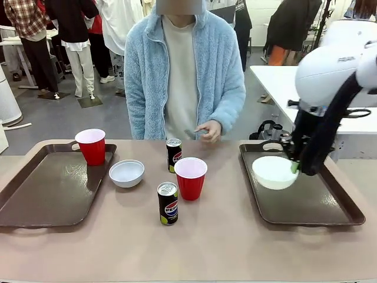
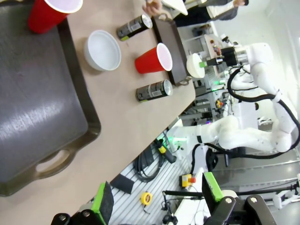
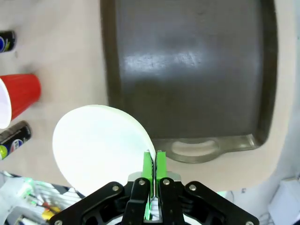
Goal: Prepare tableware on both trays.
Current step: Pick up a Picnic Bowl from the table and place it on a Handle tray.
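My right gripper (image 1: 294, 167) is shut on the rim of a small white bowl (image 1: 274, 172), held tilted well above the table, by the near left corner of the right tray (image 1: 312, 206). The right wrist view shows the green pads (image 3: 147, 164) pinching the bowl (image 3: 98, 145) near the tray's handle end (image 3: 187, 70). A red cup (image 1: 91, 146) stands on the left tray (image 1: 35, 194). On the table between the trays are another white bowl (image 1: 126, 173), a red cup (image 1: 190, 178) and two black cans (image 1: 174, 154) (image 1: 168, 203). My left gripper (image 2: 157, 197) is open, off the table's near edge, holding nothing.
A person in a light blue fleece stands at the far side, one hand (image 1: 207, 131) at the table edge behind the far can. Bare table lies in front of both trays. Cables and a stand (image 2: 150, 164) sit below the table's near edge.
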`<state>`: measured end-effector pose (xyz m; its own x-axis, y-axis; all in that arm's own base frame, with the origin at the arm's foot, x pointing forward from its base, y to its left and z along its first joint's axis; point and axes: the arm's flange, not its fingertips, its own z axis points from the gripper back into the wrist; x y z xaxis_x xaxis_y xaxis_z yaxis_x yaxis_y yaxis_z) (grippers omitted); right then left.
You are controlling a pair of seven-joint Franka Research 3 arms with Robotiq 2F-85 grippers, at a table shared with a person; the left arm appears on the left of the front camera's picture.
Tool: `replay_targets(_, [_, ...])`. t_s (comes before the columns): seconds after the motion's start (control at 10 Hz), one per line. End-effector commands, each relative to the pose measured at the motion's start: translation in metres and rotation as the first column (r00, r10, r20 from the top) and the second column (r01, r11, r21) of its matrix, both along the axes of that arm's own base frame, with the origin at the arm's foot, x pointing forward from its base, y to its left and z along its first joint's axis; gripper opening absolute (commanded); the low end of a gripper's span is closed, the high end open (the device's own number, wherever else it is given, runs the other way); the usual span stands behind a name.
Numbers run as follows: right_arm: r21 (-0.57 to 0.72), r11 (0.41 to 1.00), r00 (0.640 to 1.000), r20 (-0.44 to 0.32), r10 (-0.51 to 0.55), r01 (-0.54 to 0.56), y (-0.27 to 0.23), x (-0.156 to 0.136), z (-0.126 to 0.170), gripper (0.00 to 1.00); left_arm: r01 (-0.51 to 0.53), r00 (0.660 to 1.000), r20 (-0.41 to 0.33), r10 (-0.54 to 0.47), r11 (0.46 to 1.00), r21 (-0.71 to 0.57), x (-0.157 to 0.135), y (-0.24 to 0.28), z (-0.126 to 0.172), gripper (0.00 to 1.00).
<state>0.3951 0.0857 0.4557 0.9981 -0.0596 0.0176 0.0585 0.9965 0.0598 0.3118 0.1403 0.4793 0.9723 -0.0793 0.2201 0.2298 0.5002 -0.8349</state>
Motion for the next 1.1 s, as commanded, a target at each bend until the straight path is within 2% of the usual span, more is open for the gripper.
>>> replay_targets(0.0, [0.054,0.999,0.999,0.034,-0.002,0.001,-0.040,-0.010,0.013,0.00,0.004,1.000,0.006,-0.004,1.000,-0.007,0.000,0.000,0.001,1.00])
replay_targets(0.3, [0.070,0.997,0.995,0.092,-0.025,0.018,-0.068,-0.008,0.017,0.00,0.004,1.000,0.006,-0.004,1.000,-0.007,0.000,0.000,0.001,1.00])
replay_targets(0.5, [0.043,0.996,0.983,0.163,-0.080,0.074,-0.072,0.019,0.006,0.00,0.004,1.000,0.006,-0.004,1.000,-0.007,0.000,0.000,0.001,1.00])
replay_targets(0.8, [0.020,0.993,0.986,0.115,-0.120,0.118,-0.072,0.065,-0.027,0.00,0.004,1.000,0.006,-0.004,1.000,-0.007,0.000,0.000,0.001,1.00])
replay_targets(1.0, [-0.001,0.989,0.986,0.081,-0.144,0.145,-0.074,0.081,-0.046,0.00,0.004,1.000,0.006,-0.004,1.000,-0.007,0.000,0.000,0.001,1.00])
